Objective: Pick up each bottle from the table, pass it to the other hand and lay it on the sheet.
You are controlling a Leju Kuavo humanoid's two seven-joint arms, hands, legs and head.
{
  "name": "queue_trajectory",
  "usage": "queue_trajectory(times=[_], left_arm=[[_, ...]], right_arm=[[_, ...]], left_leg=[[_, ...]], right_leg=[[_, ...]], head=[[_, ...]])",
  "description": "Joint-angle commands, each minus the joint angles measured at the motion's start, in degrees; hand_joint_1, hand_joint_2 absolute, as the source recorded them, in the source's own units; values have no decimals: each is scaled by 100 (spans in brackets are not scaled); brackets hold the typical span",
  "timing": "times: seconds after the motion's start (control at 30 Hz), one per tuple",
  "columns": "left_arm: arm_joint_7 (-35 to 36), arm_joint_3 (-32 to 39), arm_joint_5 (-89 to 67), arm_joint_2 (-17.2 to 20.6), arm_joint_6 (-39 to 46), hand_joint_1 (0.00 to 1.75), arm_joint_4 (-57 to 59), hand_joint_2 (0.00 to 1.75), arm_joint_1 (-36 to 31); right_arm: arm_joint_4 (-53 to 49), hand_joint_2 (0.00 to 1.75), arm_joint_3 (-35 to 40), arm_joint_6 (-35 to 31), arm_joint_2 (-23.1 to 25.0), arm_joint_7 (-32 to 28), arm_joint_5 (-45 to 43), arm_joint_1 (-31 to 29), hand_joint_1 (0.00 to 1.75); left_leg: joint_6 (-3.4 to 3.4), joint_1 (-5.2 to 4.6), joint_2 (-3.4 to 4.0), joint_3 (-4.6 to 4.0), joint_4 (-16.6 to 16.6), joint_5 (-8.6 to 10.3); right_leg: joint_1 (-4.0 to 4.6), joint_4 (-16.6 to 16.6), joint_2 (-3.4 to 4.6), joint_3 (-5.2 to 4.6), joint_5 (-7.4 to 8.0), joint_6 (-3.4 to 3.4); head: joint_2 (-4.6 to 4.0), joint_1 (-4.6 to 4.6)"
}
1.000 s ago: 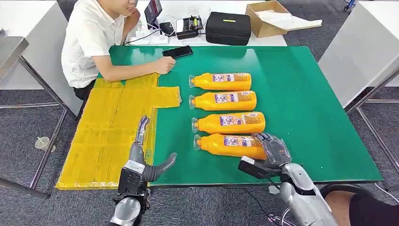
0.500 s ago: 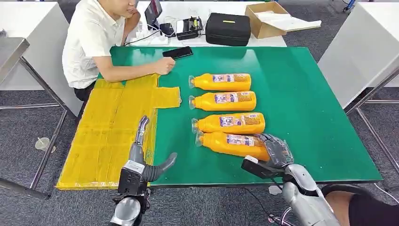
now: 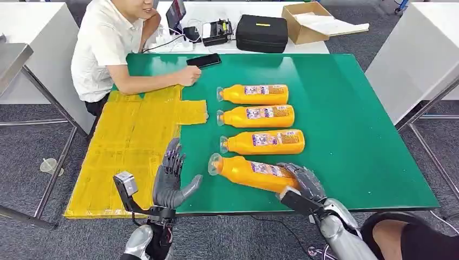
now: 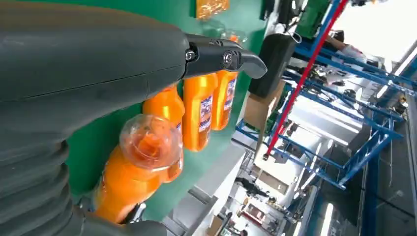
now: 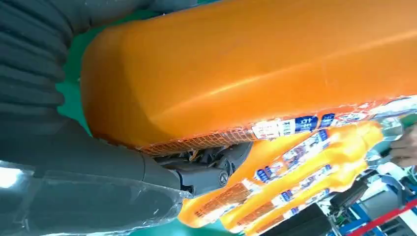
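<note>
Several orange bottles lie side by side on the green table (image 3: 346, 135). My right hand (image 3: 304, 181) grips the base of the nearest bottle (image 3: 249, 171) and holds it tilted, cap end raised and pointing left. That bottle (image 5: 255, 73) lies across the right hand's palm in the right wrist view, and its clear cap (image 4: 150, 140) faces the left wrist camera. My left hand (image 3: 170, 176) stands open with fingers up at the table's front edge, a short way left of the cap. The yellow sheet (image 3: 130, 146) covers the table's left side.
Three more bottles (image 3: 262, 142) (image 3: 256, 116) (image 3: 253, 93) lie in a row behind the held one. A person in a white shirt (image 3: 108, 43) sits at the far left with a fist (image 3: 189, 76) on the table. A phone (image 3: 204, 59) lies nearby.
My right hand has lifted the nearest bottle and swung it left, cap end up. My left hand has risen and turned its palm toward the bottle.
</note>
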Motion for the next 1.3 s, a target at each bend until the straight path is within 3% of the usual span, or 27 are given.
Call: queue_trajectory(times=[0.03, 0.13, 0.4, 0.87, 1.3], left_arm=[[190, -137, 873, 110, -500, 0, 331, 175, 62], [198, -375, 988, 263, -920, 0, 349, 175, 146], [98, -608, 526, 205, -563, 0, 727, 175, -165], [109, -589, 520, 199, -527, 0, 728, 175, -169], [-103, -481, 78, 32, -109, 0, 628, 175, -588]], right_arm=[[-256, 175, -368, -108, 441, -305, -303, 25, 175], [-414, 175, -486, -184, 806, -402, -491, 13, 175], [-303, 175, 148, -470, 1595, -573, -571, -125, 175], [-281, 175, 215, -484, 1542, -581, -616, -132, 175], [614, 175, 1252, -782, 1890, -568, -359, -464, 175]], left_leg=[[-1, 2, 11, 8, -3, -7], [-4, 3, 25, 13, -2, -16], [-4, 6, 20, -5, -5, -8], [-4, 6, 16, -7, 0, -11], [-3, 9, 16, -13, -1, -7]], right_leg=[[4, -4, 6, 8, -4, -15], [7, -3, 17, 11, -9, -26], [9, -2, 12, -11, -4, -20], [9, 0, 9, -7, -8, -23], [10, -1, 8, -15, -4, -17]], head=[[0, 0], [0, 0], [0, 0], [0, 0], [0, 2]])
